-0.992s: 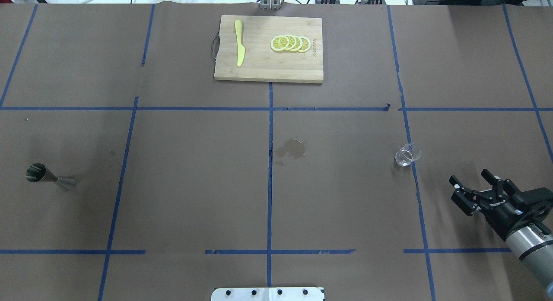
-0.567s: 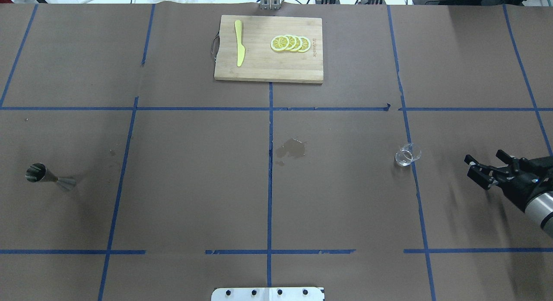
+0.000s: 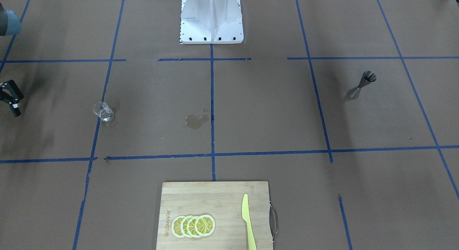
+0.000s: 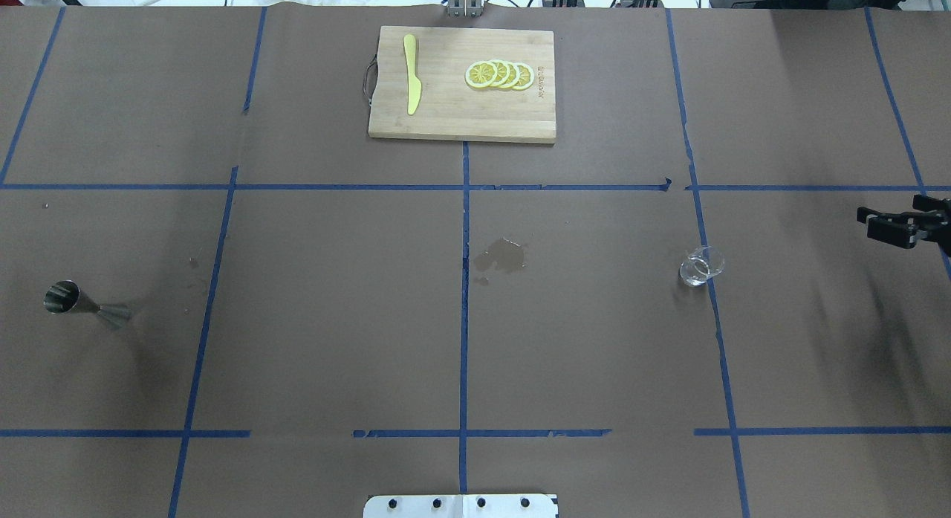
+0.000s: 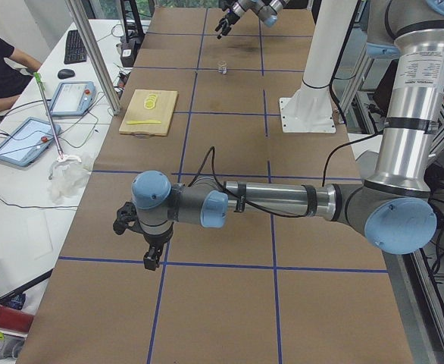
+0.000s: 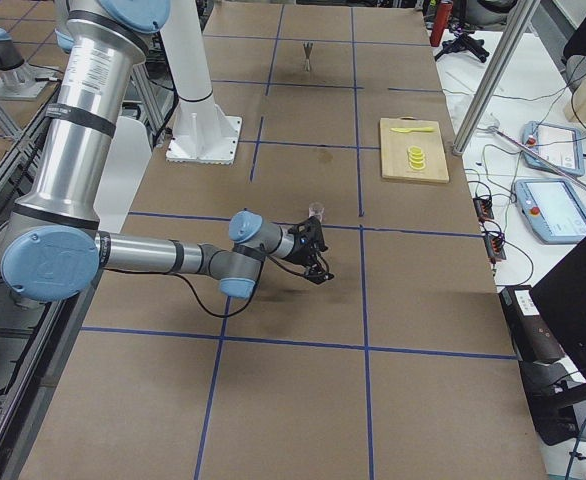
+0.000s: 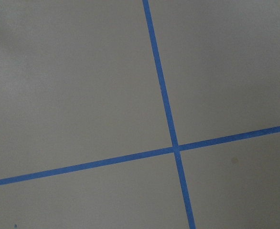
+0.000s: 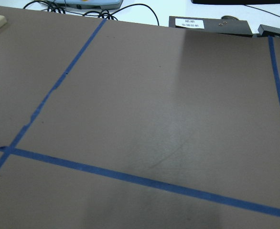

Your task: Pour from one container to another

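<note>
The clear glass cup stands upright on the brown table, right of centre, also seen in the front view. Far off at the left stands the steel jigger, hourglass-shaped. My right gripper hovers at the table's right edge, open and empty, well to the right of the cup and apart from it. My left gripper shows only in the exterior left view, beyond the table's left end; it is open. The left wrist view shows only table and tape.
A wooden cutting board with lemon slices and a yellow knife lies at the far centre. A wet stain marks the table's middle. Blue tape lines grid the surface. The robot's base plate sits at the near edge.
My right gripper has swung from the near right part of the table outward and away, to the right edge beyond the cup's level. Cup and jigger have not moved.
</note>
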Available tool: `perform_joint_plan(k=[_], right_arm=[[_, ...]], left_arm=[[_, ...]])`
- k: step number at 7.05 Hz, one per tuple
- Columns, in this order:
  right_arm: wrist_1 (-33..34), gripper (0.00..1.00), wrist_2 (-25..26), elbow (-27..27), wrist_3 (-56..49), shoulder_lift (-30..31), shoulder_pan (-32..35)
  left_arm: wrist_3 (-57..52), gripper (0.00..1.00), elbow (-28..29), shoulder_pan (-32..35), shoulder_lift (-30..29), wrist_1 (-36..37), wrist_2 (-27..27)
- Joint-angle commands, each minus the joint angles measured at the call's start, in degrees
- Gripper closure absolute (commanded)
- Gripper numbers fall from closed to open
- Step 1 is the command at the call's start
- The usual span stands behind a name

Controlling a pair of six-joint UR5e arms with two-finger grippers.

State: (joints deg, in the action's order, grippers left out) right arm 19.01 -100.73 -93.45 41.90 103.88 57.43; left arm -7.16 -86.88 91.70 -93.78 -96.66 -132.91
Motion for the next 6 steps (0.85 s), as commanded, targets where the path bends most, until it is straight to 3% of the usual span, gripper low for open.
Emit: perform_joint_plan(k=[1, 2, 3, 6], right_arm=[[18.69, 0.00, -20.22, -0.07, -18.86, -4.63, 15.63], [29.23, 0.00, -25.95, -0.24, -30.79, -6.48, 19.87], [38.73, 0.00, -28.53, -0.68, -40.74, -6.67, 23.13], [69.22, 0.00, -31.46, -6.19, -64.77, -10.08, 29.20]], left_arm=[[1.00, 0.00, -2.23, -0.03, 4.12, -2.73, -0.15], [1.10, 0.00, -2.24, -0.03, 3.96, -2.74, -0.07], [1.10, 0.00, -2.24, -0.12, 3.78, -2.83, 0.11], [1.45, 0.00, -1.10, -0.21, 5.35, -2.83, 0.81]])
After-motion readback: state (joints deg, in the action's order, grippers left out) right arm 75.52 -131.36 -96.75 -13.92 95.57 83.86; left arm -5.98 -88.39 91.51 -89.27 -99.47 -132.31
